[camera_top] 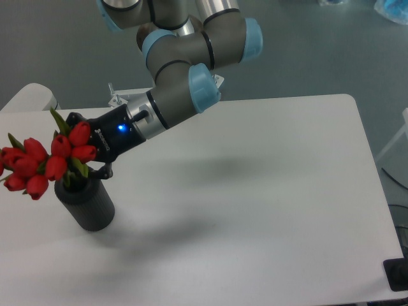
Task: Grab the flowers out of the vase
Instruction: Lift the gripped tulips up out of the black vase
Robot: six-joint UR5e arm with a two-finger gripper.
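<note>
The flowers [48, 159], red tulip buds with green leaves, stand in the vase [88, 204], a short black ribbed cylinder at the table's left side. The bunch leans left over the vase rim. My gripper [81, 148] reaches in from the right at bud height, just above the vase opening. One finger [71, 118] shows above the buds and the other finger [102, 171] below them beside the vase rim, spread apart on either side of the bunch. The fingertips are partly hidden behind the buds.
The white table [255, 204] runs to a rounded right edge and a near front edge. A metal bracket [118, 97] sits at the table's back edge behind the arm. A second white surface [29, 97] lies at the far left.
</note>
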